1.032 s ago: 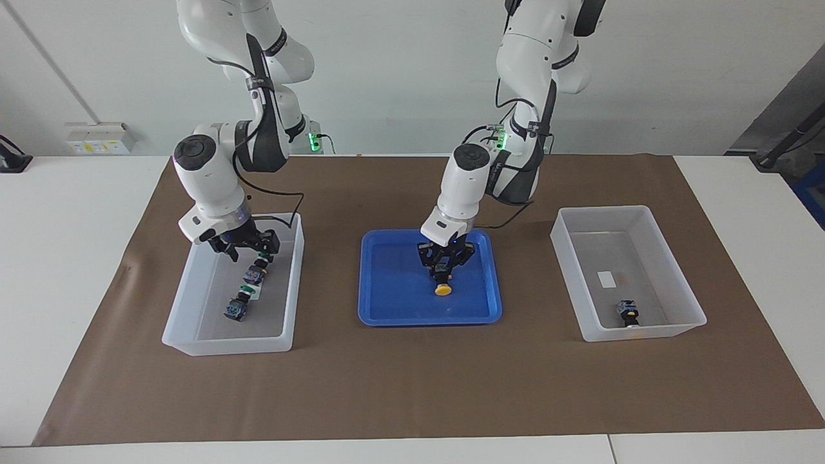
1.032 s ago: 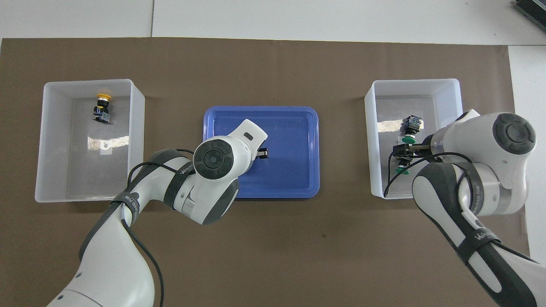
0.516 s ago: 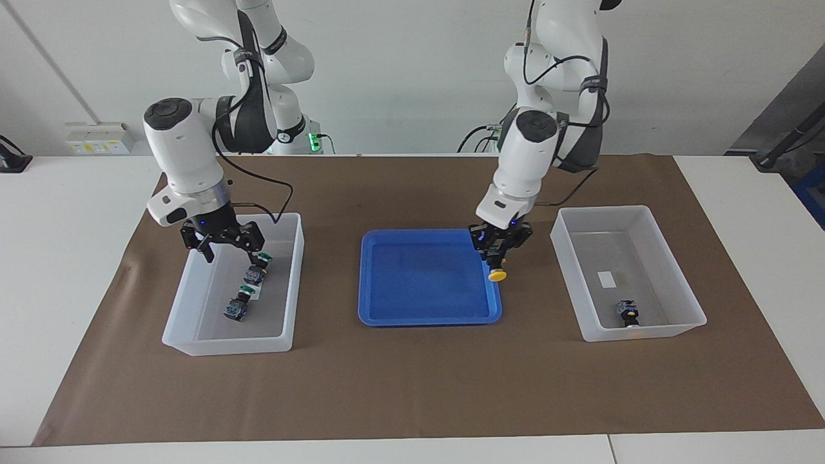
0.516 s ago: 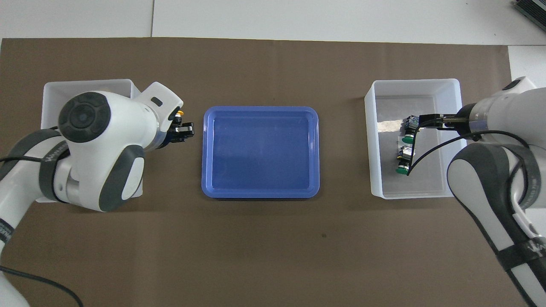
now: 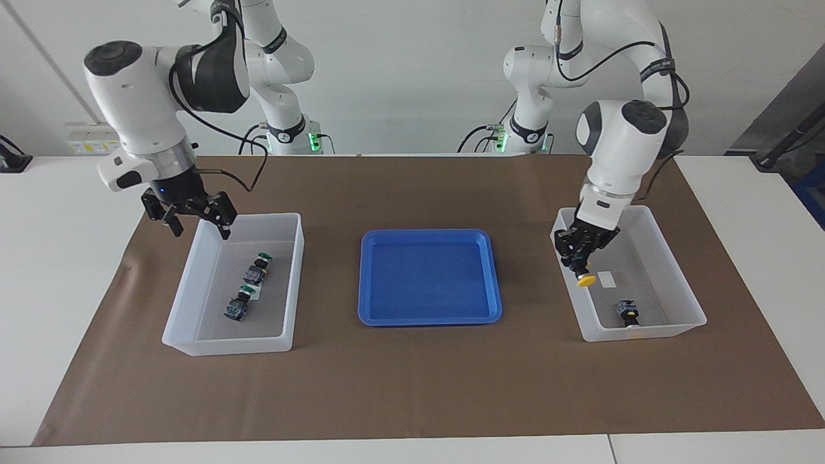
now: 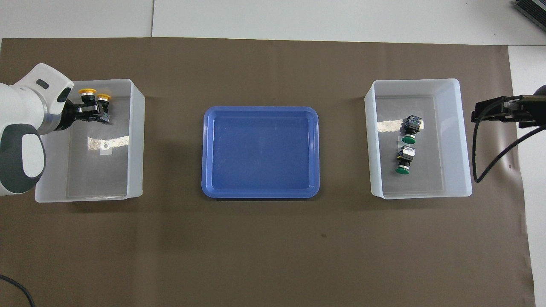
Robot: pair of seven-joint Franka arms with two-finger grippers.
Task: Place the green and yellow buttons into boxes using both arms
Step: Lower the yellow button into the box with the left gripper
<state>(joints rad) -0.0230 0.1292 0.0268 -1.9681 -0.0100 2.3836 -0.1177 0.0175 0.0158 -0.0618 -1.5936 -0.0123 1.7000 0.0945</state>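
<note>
Left gripper (image 5: 582, 254) clamps yellow button (image 5: 584, 277) by its rigid black body, over box (image 5: 670, 270) at the left arm's table end; light, cap slippery. Right gripper (image 5: 191, 216) spread, holding nothing.

Overhead: right gripper (image 6: 490, 115) clipped at right frame edge, fingers maybe spread; left arm (image 6: 21, 136) cut off at left edge.

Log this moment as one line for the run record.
left gripper: shut on yellow button, over its box | right gripper: open, over green-button box edge | blue tray
</note>
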